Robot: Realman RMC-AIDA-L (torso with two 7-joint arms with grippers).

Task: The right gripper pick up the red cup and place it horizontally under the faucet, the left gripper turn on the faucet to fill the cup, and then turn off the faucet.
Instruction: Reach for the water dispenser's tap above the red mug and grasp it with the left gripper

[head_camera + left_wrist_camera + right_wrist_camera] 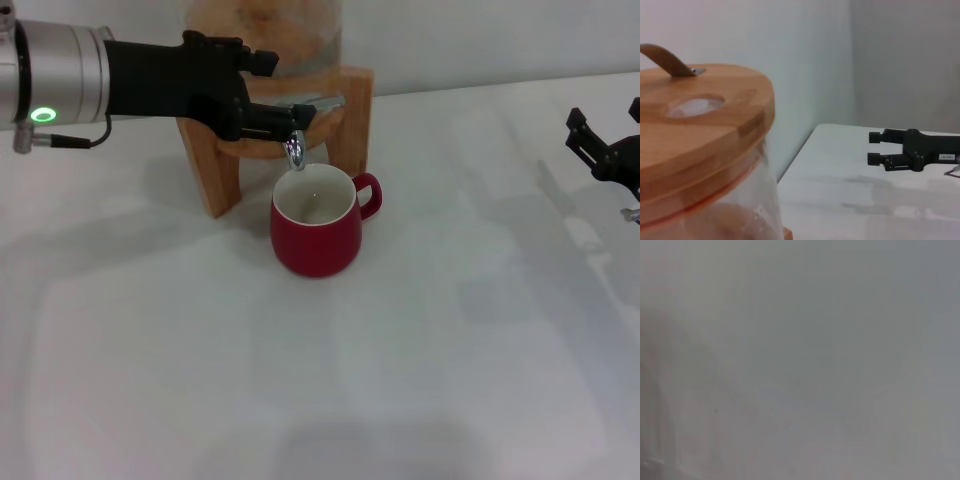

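Observation:
The red cup [316, 225] stands upright on the white table, white inside showing, its handle pointing right. Its mouth sits right below the spout of the chrome faucet [296, 150], whose flat lever [322, 102] sticks out to the right. My left gripper [272, 92] reaches in from the left at the faucet, fingers apart, the near finger [280, 120] in front of and above the faucet body. Far off at the right edge, my right gripper [605, 128] [872, 147] is open, empty and away from the cup. The right wrist view shows only blank surface.
The faucet belongs to a glass jar [715, 210] with a wooden lid [705, 120], held in a wooden stand [215, 165] at the back of the table. White table [330, 390] spreads in front of the cup, a wall behind.

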